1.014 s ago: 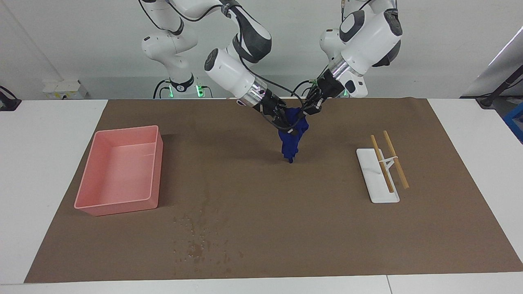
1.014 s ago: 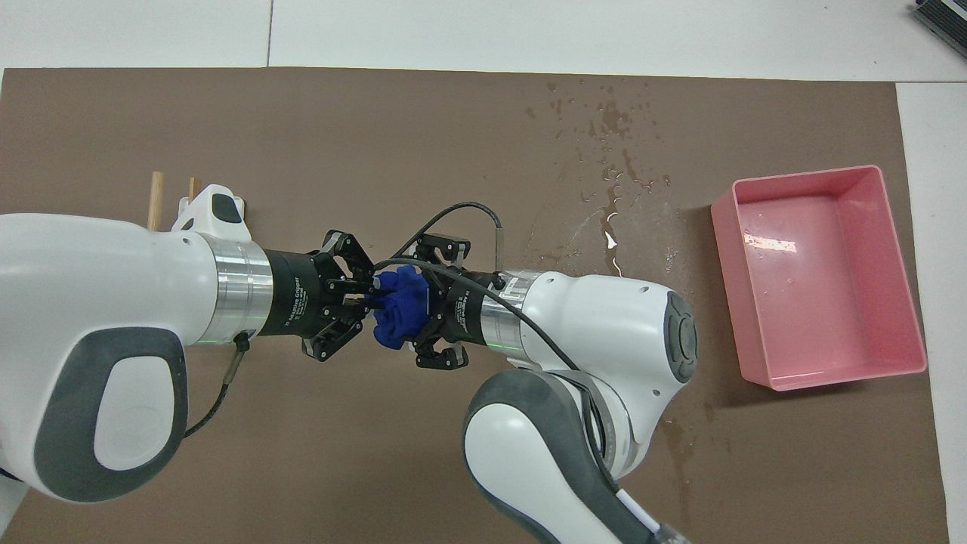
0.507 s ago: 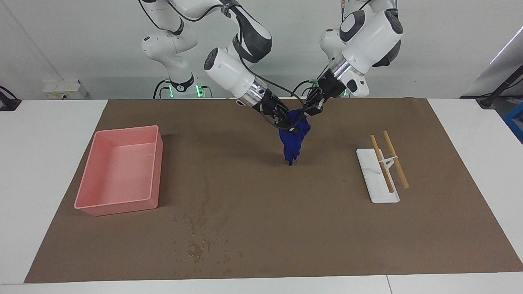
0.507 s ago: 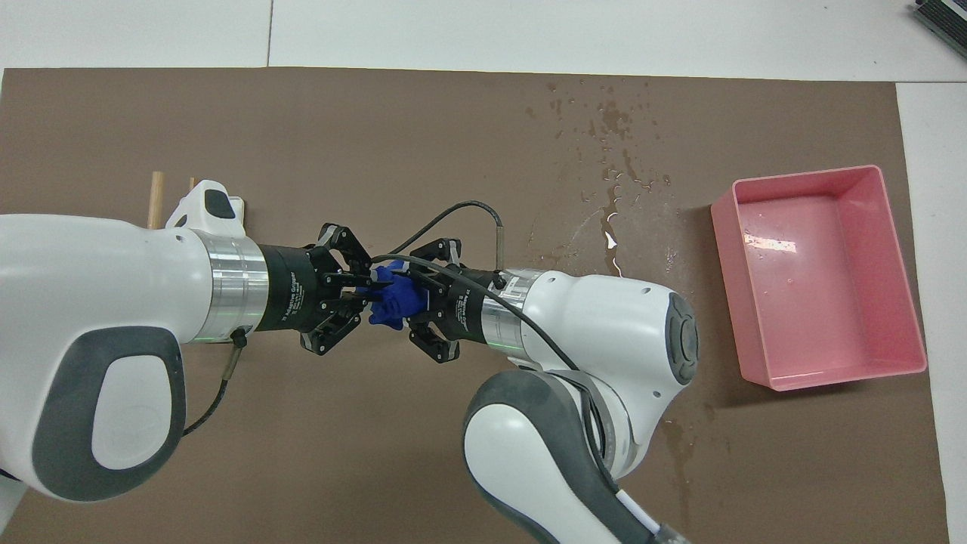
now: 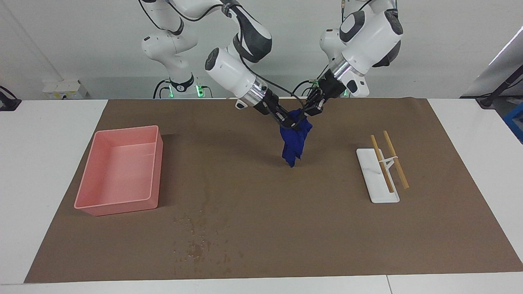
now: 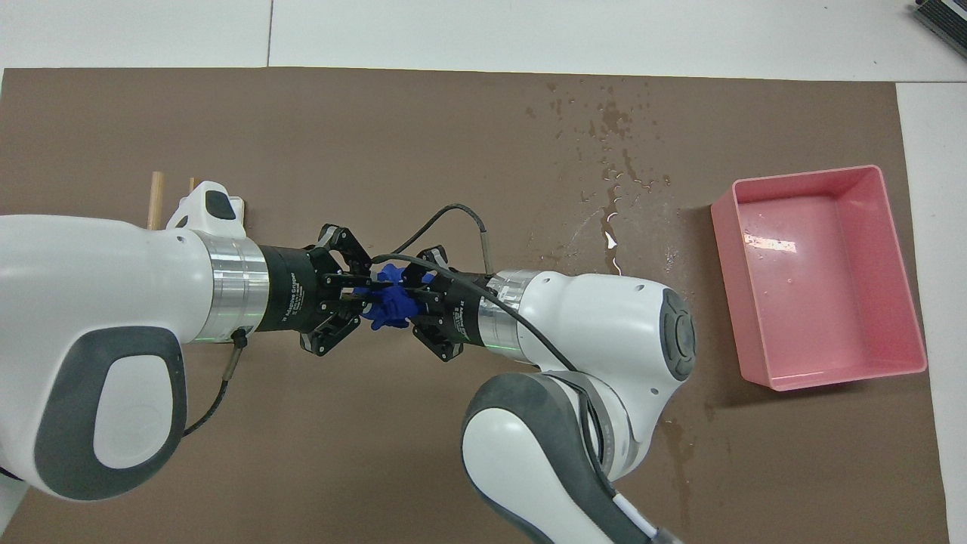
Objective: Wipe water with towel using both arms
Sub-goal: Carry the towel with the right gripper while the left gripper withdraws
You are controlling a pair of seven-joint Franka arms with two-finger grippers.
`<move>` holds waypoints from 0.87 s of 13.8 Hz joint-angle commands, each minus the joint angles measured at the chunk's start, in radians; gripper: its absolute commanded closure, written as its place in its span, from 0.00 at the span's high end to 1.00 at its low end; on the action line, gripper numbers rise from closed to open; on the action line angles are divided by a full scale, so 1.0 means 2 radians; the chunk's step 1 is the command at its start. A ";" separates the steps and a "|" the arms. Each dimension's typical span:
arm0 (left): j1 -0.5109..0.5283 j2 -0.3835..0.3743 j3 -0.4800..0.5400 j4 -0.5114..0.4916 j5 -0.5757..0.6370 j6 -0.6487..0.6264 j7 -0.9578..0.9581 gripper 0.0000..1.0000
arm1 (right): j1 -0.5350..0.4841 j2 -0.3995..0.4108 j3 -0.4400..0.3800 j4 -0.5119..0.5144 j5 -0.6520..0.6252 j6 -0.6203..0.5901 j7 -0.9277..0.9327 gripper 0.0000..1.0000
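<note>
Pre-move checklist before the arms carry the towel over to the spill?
1. Right gripper shut on the small royal-blue cloth towel: ok.
2. Left gripper shut on the towel's top: ok.
3. Towel hangs bunched between both grippers, not spread for wiping: not ok.
4. Towel's lower tip off the brown mat: cannot tell.
5. Water, dark wet specks, farther from the robots than the towel, toward the right arm's end, unwiped: not ok.
6. Pink rectangular plastic tray beside the water, away from the direct path: ok.
</note>
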 commanded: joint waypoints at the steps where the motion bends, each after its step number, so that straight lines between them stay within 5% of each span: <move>1: -0.006 -0.010 0.006 0.008 0.013 0.000 -0.002 1.00 | -0.003 0.003 0.000 0.006 -0.073 -0.037 -0.018 0.00; 4: -0.002 0.002 0.006 0.038 0.097 -0.024 0.003 1.00 | -0.038 0.002 0.000 0.035 -0.245 -0.156 -0.076 0.00; 7: 0.020 0.023 0.010 0.084 0.160 -0.047 0.035 1.00 | -0.076 -0.003 -0.002 0.056 -0.319 -0.273 -0.215 0.00; 12: 0.070 0.065 0.010 0.184 0.275 -0.116 0.243 1.00 | -0.109 -0.026 -0.001 0.052 -0.486 -0.379 -0.411 0.00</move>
